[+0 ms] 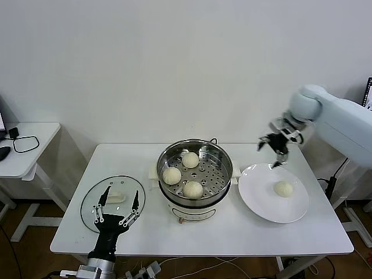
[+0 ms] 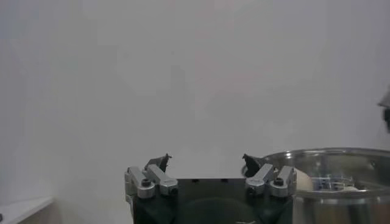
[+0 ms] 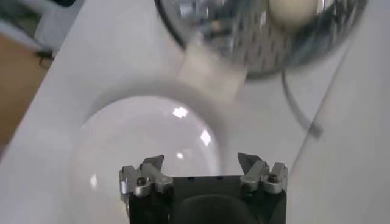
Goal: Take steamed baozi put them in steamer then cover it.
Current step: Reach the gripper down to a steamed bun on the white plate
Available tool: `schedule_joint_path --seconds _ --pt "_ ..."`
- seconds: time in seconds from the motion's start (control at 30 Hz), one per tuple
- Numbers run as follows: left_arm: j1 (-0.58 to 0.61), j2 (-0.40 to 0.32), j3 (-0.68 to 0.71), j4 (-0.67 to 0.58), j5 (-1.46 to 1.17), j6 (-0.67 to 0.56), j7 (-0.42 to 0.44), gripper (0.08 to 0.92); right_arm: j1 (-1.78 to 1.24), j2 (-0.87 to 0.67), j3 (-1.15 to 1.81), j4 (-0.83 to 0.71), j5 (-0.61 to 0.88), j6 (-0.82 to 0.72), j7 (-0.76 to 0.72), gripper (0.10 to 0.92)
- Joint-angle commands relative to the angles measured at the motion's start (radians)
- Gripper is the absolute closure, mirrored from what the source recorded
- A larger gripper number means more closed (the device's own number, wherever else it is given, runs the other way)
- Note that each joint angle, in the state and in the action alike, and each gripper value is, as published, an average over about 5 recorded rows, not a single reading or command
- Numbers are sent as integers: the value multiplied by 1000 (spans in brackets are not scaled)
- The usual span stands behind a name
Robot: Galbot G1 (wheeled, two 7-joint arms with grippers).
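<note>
The steamer [image 1: 195, 152] stands mid-table with three baozi [image 1: 172, 175] on its perforated tray. A fourth baozi [image 1: 283, 188] lies on the white plate [image 1: 258, 197] at the right. The glass cover [image 1: 96, 195] with its white handle lies flat at the front left. My right gripper [image 1: 275, 146] is open and empty, raised above the plate's far edge; its wrist view shows the plate [image 3: 146, 146] and the steamer [image 3: 244, 42] with one baozi [image 3: 294, 11]. My left gripper [image 1: 117, 203] is open and empty over the cover; its wrist view shows the steamer's rim [image 2: 329, 159].
A black cable [image 3: 298, 109] runs behind the steamer. A white side table [image 1: 26, 148] with a cable on it stands at the far left. The white wall is close behind the table.
</note>
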Motion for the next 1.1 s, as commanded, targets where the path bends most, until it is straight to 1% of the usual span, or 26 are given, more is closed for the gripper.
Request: schedule_joint_path --seconds 0.03,0.2,0.37,0.73,1.1 --pt "1 -1 3 1 2 6 0 177 -260 -101 128 -190 -32 -75 65 203" --pt "4 -3 0 4 2 6 0 177 -360 -66 213 -234 -67 -65 107 203" --pt "6 -6 -2 7 2 7 0 177 -399 -20 267 -285 -84 -50 142 203" --pt "3 -6 -6 13 2 9 0 177 -378 61 286 -354 -51 -45 178 203" --pt "5 -7 -11 16 2 7 0 177 -376 140 292 -441 -64 -28 210 203"
